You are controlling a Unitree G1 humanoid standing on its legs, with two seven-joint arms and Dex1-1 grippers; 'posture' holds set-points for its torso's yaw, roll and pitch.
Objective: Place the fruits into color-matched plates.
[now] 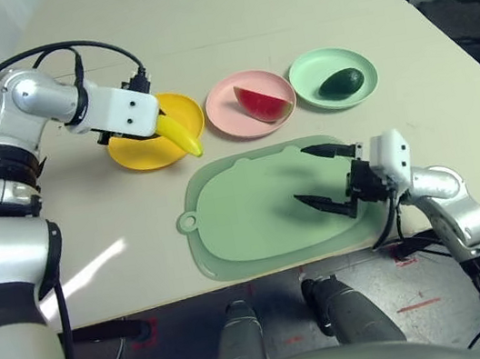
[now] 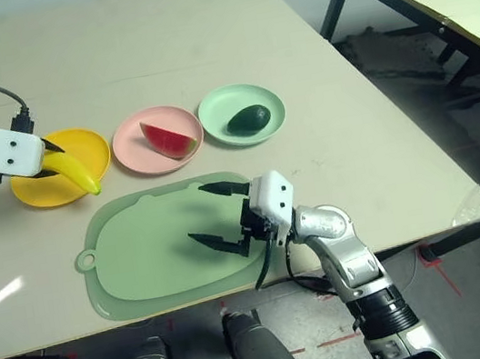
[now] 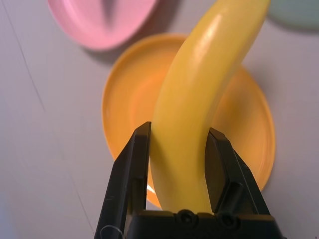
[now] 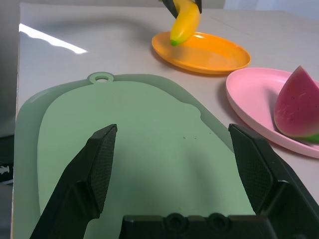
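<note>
Glossy toy plastic on a matt bench

The banana (image 3: 199, 99) is smooth, shiny plastic with a bright highlight; the yellow-orange plate (image 3: 249, 124) and pink plate (image 4: 254, 94) look like smooth plastic with a soft sheen. The watermelon wedge (image 4: 298, 104) has a finely grainy red face. The green cutting mat (image 4: 149, 149) and pale bench (image 1: 222, 17) look matt. The black fingers (image 4: 102, 154) are textured plastic; the forearms (image 1: 32, 94) look like silvery metal.

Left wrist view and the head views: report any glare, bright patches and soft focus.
Left wrist view: a glossy highlight streaks the curved yellow toy banana; the pale pink round plate behind looks soft. Left eye view: a bright patch of light lies on the beige table beside the large pale green cutting mat. Right wrist view: the same bright streak shows on the tabletop beyond the mat.
</note>
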